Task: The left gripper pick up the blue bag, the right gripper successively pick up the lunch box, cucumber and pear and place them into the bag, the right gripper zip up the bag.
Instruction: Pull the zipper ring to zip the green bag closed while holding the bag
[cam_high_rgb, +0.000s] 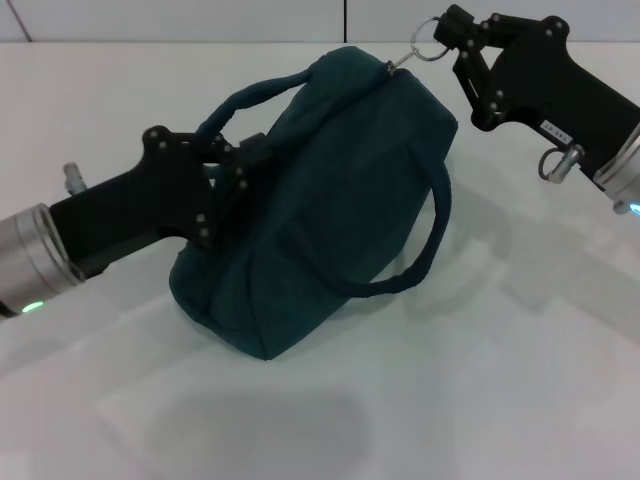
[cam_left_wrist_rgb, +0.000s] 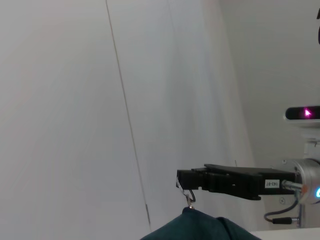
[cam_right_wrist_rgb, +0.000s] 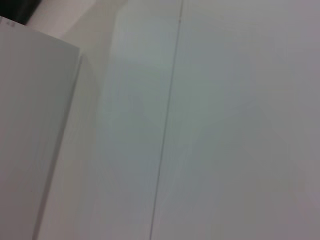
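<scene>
The blue bag (cam_high_rgb: 330, 200) lies tilted on the white table, its far end raised; its top also shows in the left wrist view (cam_left_wrist_rgb: 205, 227). My left gripper (cam_high_rgb: 228, 165) is shut on the bag's fabric beside the near handle, at the bag's left side. My right gripper (cam_high_rgb: 445, 35) is at the bag's far top corner, shut on the metal zipper pull ring (cam_high_rgb: 428, 48). The left wrist view shows that right gripper (cam_left_wrist_rgb: 181, 181) with the ring (cam_left_wrist_rgb: 189, 196) hanging just above the bag. The lunch box, cucumber and pear are out of view. The right wrist view shows only wall.
The white table (cam_high_rgb: 500, 400) spreads in front of and to the right of the bag. A pale wall (cam_high_rgb: 200, 20) runs along the table's far edge. One bag handle (cam_high_rgb: 430, 250) loops out on the right side.
</scene>
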